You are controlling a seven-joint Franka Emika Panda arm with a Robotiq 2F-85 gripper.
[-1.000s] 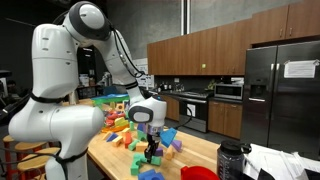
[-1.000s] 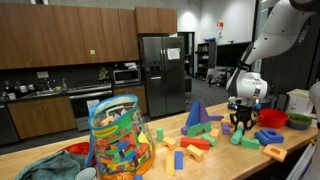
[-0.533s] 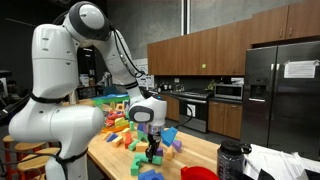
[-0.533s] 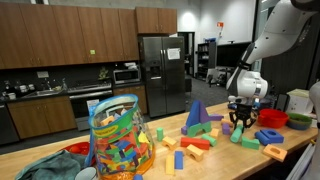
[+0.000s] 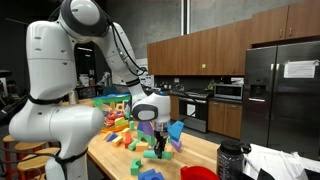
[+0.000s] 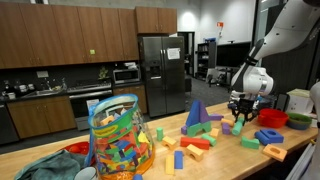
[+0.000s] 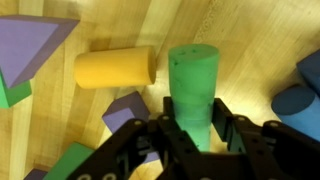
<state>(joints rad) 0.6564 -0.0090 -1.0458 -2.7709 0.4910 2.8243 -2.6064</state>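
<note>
My gripper [image 7: 195, 118] is shut on a green foam cylinder [image 7: 193, 80], its black fingers pressing both sides of it. In the wrist view the cylinder hangs just above the wooden tabletop [image 7: 240, 35], with a yellow cylinder [image 7: 113, 68] lying to its left and a purple block [image 7: 128, 108] below that. In both exterior views the gripper [image 5: 160, 146] [image 6: 238, 120] points down over the scattered foam blocks, with the green cylinder [image 6: 238, 127] between its fingers and raised off the table.
A purple triangle [image 7: 35, 45] and a blue piece [image 7: 296, 100] lie near the gripper. A clear bag of blocks [image 6: 120, 135], a blue wedge [image 6: 195, 115], a blue ring [image 6: 268, 136] and a red bowl [image 6: 272, 118] stand on the table. A black bottle [image 5: 232, 160] is at the table's end.
The gripper has risen and shifted a little sideways, carrying the green cylinder up off the table. Its jaws have kept the same width.
</note>
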